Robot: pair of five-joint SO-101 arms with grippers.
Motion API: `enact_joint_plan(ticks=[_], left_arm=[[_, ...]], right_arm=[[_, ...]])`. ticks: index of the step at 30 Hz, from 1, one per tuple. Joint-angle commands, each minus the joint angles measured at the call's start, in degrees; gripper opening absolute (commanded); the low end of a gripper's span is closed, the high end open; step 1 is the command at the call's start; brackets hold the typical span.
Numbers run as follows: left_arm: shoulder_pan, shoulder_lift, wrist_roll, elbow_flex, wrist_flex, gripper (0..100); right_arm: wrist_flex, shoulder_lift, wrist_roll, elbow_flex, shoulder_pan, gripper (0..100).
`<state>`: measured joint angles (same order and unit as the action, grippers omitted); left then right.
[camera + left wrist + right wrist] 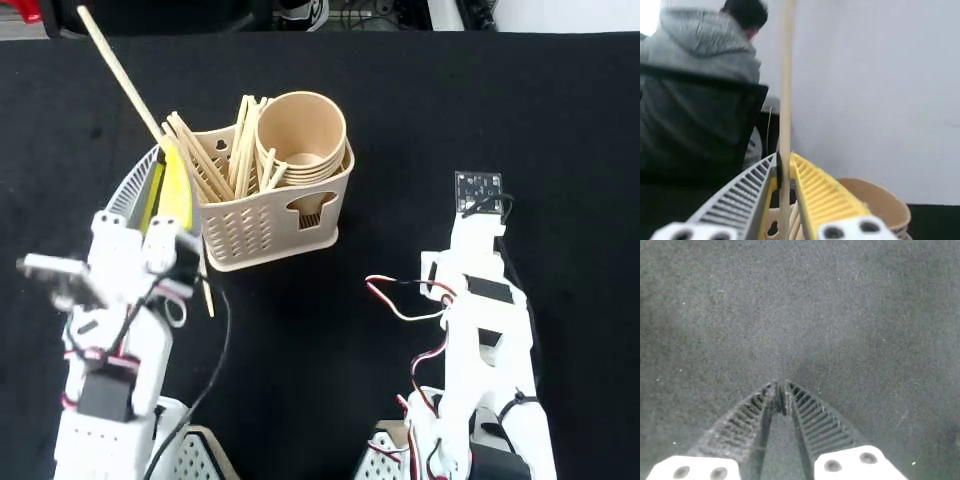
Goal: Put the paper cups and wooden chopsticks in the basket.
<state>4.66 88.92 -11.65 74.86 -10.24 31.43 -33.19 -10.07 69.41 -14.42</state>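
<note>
A beige basket point(270, 225) stands at the table's middle left, holding a stack of paper cups point(303, 140) and several wooden chopsticks point(240, 150). My left gripper point(165, 160) sits just left of the basket, shut on one long chopstick point(120, 70) that slants up and away to the far left. In the left wrist view this chopstick point(785, 90) rises upright between the grey and yellow fingers point(812, 195) of the left gripper point(782, 167), with a cup rim point(875, 200) beyond. My right gripper point(780, 392) is shut with nothing in it, held over bare black cloth; the right arm point(480, 300) stands to the right of the basket.
Black cloth point(450, 100) covers the table. Red and white wires point(400, 300) loop off the right arm. A person in a grey hoodie point(700, 50) sits on a black chair in the room behind, away from the table.
</note>
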Motion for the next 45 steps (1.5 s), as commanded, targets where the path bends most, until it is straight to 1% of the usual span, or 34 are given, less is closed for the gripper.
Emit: enact_joint_plan(ticks=[1, 4, 9, 11, 17, 20, 23, 25, 27, 29, 31, 32, 34, 36, 38, 40, 45], left_arm=[[-2.5, -7.2, -2.3, -0.4, 6.6, 3], [-3.1, -11.4, -2.6, -0.4, 8.4, 3], [-3.0, -14.6, -2.2, -0.4, 8.2, 3], [-3.2, -14.6, -2.5, -0.2, 8.0, 6], [-2.5, -14.5, -2.5, -1.5, -1.3, 13], [-2.9, -14.5, -2.4, -4.8, -8.1, 17], [-3.2, -14.5, -2.1, -9.5, -16.3, 18], [-5.9, -14.5, -2.0, -14.2, -22.9, 18], [-10.9, -14.5, -2.0, -20.4, -30.4, 18], [-17.1, -15.1, 0.1, -26.8, -38.0, 18], [-21.6, -15.2, 2.1, -31.2, -44.5, 18], [-22.8, -15.5, 3.3, -32.7, -47.7, 18], [-23.1, -16.6, 6.6, -34.7, -54.2, 18], [-23.1, -18.9, 10.3, -34.8, -58.5, 18], [-23.5, -22.2, 12.8, -33.0, -59.6, 18], [-23.6, -26.1, 16.1, -30.1, -58.9, 18], [-24.7, -37.9, 25.3, -23.2, -51.3, 18]], right_arm=[[-1.0, -0.1, -0.7, -0.1, 0.5, 2.1], [-1.0, -0.1, -0.7, -0.1, 0.5, 2.1], [-1.0, -0.1, -0.7, -0.1, 0.5, 2.1], [-1.0, -0.1, -0.7, -0.1, 0.5, 2.1], [-1.0, -0.1, -0.7, -0.1, 0.5, 2.1], [-1.0, -0.1, -0.7, -0.1, 0.5, 2.1], [-1.0, -0.1, -0.7, -0.1, 0.5, 2.1], [-1.0, -0.1, -0.7, -0.1, 0.5, 2.1], [-1.0, -0.1, -0.7, -0.1, 0.4, 2.1], [-1.0, -0.1, -0.7, -0.1, 0.4, 2.1], [-1.0, -0.1, -0.7, -0.1, 0.4, 2.1], [-1.0, -0.1, -0.7, -0.1, 0.4, 2.1], [-1.0, -0.1, -0.7, -0.1, 0.4, 2.1], [-1.0, -0.1, -0.7, -0.1, 0.4, 2.1], [-1.0, -0.1, -0.7, -0.1, 0.4, 2.1], [-1.0, -0.1, -0.7, -0.1, 0.4, 2.1], [-1.0, -0.1, -0.7, -0.1, 0.3, 2.1]])
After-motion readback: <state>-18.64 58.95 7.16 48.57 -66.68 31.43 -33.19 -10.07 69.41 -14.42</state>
